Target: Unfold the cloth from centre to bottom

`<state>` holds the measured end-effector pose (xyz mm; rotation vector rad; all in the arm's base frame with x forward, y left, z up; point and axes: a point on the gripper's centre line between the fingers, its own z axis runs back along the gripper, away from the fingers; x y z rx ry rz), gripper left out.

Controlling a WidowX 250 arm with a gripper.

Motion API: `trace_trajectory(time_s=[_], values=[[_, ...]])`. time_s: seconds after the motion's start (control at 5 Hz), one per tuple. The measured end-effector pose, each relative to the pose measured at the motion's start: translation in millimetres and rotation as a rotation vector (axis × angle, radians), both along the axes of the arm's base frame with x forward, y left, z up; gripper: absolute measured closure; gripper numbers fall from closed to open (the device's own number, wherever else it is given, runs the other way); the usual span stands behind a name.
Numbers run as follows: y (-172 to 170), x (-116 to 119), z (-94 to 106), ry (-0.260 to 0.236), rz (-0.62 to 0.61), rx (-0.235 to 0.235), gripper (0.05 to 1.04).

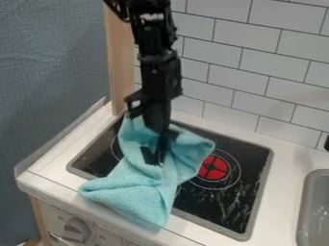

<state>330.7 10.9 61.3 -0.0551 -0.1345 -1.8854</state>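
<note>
The black gripper [155, 153] points straight down at the middle of the light blue cloth [138, 192], its tip against or just over the fabric. Rumpled, the cloth lies across the left part of the black stove top [225, 204]. One part of it rises behind and left of the gripper, and another spreads right towards the red burner. Its lower end lies over the stove's front rim and the white counter edge. Folds around the gripper's tip hide whether cloth is held.
A red burner disc [213, 167] shows right of the cloth. The grey sink [315, 206] is at the right edge. White tiles [257, 72] stand behind, a wooden post [121, 67] at the back left, and a knob [77, 229] on the front panel.
</note>
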Motion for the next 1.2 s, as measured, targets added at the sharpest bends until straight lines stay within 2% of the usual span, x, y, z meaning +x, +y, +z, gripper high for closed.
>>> trace_trajectory(time_s=[0.2, 0.4, 0.6, 0.8, 1.2], values=[[-1, 22, 10.3, -0.087, 0.032, -0.016, 1.031], [-3, 48, -5.2, -0.104, 0.046, -0.038, 1.031], [-5, 65, -12.9, -0.142, 0.062, -0.059, 1.031], [-7, 76, -20.0, -0.164, 0.065, -0.066, 1.031], [-10, 95, -33.7, -0.163, 0.077, -0.071, 1.031]])
